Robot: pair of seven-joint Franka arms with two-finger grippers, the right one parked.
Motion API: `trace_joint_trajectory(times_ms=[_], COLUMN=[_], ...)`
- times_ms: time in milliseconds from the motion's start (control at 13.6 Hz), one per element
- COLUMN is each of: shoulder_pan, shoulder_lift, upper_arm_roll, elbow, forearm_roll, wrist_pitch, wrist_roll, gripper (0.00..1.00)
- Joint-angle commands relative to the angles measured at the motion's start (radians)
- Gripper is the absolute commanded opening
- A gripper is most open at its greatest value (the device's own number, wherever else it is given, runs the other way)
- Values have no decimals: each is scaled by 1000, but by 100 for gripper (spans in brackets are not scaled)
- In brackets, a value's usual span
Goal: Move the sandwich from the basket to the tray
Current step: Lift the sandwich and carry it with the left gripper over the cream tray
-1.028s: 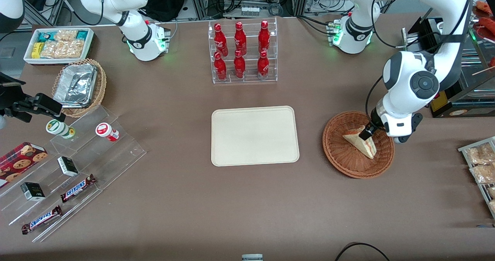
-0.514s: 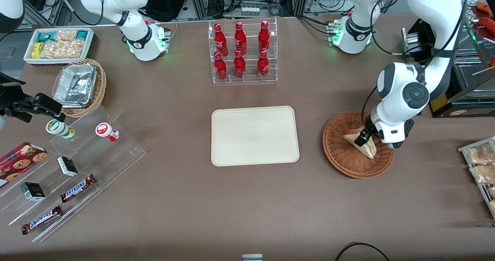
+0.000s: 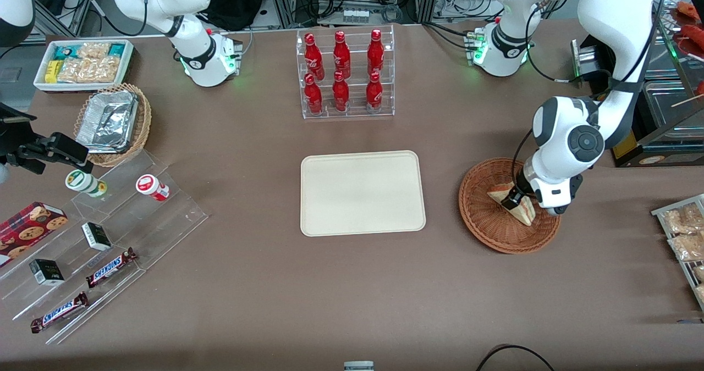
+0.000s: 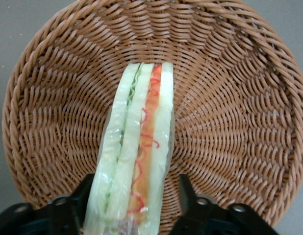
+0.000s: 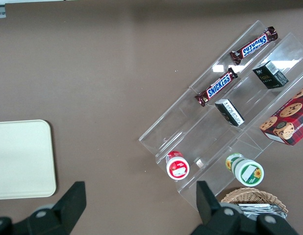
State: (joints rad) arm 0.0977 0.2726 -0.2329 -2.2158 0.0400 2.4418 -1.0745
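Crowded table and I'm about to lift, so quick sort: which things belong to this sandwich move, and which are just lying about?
In the job:
- sandwich, lying in the basket
- tray, bare
- gripper, down in the basket with open fingers either side of the sandwich

Lying about:
- rack of red bottles
- Snickers bars
- cookie box
- tan basket with foil container

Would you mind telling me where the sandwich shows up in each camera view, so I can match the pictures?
Front view: the sandwich lies in the basket, toward the working arm's end of the table, with the gripper down on it.
Left wrist view: the sandwich stands on edge in the basket, filling visible, between the open gripper's fingers.
Right wrist view: not in it.
Shared landmark: the basket.
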Motion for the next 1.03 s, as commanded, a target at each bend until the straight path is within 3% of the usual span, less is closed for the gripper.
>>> trace_joint_trajectory(times_ms=[0,220,440,734,954], shoulder_pan=[5,-3,-64,-224,-353], shoulder_lift=[14,-26,-44,14,54], upper_arm_roll=[-8,-11,-13,-13,-13], elbow=[22,68,245,549,604], forearm_roll=[-3,7,11,18,20], wrist_pitch=[8,-73,-307,-601,-626], wrist_roll=[-8,-2,4,5,11], gripper=[11,11,10,10,11])
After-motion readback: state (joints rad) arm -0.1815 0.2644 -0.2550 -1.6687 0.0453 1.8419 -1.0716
